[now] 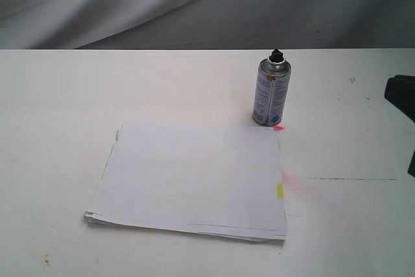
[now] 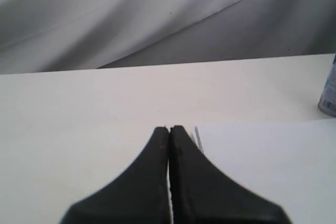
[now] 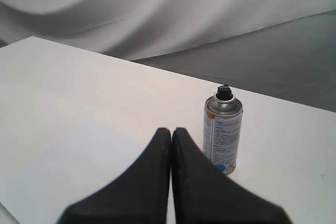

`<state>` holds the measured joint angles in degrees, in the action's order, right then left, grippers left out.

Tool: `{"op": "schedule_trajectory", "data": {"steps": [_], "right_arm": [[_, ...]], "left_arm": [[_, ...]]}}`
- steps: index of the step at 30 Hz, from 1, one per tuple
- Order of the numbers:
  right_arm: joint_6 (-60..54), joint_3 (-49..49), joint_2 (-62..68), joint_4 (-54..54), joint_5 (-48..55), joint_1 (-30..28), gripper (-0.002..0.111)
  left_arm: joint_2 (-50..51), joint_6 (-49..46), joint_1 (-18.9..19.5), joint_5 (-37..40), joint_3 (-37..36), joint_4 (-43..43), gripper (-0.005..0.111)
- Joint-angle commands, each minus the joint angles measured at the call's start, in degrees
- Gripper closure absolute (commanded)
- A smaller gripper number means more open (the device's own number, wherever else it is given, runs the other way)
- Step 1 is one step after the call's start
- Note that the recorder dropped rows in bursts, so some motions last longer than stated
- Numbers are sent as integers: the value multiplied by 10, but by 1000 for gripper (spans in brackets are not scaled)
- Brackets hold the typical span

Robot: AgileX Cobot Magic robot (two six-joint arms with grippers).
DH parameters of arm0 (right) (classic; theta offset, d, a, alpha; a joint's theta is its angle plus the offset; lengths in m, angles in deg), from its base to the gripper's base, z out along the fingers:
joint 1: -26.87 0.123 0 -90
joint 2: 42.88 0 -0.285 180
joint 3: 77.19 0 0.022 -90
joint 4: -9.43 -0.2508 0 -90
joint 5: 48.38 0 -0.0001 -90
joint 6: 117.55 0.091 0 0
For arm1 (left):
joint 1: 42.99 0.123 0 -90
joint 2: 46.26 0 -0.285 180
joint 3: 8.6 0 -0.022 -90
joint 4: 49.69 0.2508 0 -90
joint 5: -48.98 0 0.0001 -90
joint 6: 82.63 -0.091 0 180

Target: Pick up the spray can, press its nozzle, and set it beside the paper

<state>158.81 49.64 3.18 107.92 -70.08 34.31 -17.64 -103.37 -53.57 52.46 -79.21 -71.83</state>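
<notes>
The silver-grey spray can (image 1: 272, 93) stands upright on the white table, just beyond the far right corner of the paper (image 1: 194, 180). Its black nozzle (image 1: 277, 55) tops the domed rim. A yellow tab (image 1: 280, 190) marks the paper's right edge. In the right wrist view the spray can (image 3: 222, 137) stands a little beyond my shut right gripper (image 3: 171, 130), nozzle (image 3: 223, 92) showing. My left gripper (image 2: 169, 128) is shut and holds nothing, near a corner of the paper (image 2: 268, 171); the can's base (image 2: 329, 95) shows at that frame's edge. In the exterior view only a dark part of the right arm (image 1: 402, 98) shows.
A pink stain (image 1: 299, 185) marks the table (image 1: 65, 108) right of the paper, with a small red mark (image 1: 279, 128) by the can's base. A grey cloth backdrop (image 1: 194, 4) hangs behind the table's far edge.
</notes>
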Motion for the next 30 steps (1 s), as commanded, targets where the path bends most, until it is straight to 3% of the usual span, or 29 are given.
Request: {"op": "schedule_trajectory", "data": {"steps": [1, 7, 17, 30], "right_arm": [[-3, -3, 0, -3, 0, -1, 108], [-3, -3, 0, -3, 0, -1, 108], [-2, -3, 0, -3, -2, 1, 108], [-2, -3, -21, -3, -1, 1, 108]], "left_arm": [[-26, 14, -2, -20, -41, 25, 107], [-83, 14, -2, 19, -51, 51, 107], [-208, 12, -2, 19, -51, 52, 107], [-208, 12, -2, 18, -51, 52, 107]]}}
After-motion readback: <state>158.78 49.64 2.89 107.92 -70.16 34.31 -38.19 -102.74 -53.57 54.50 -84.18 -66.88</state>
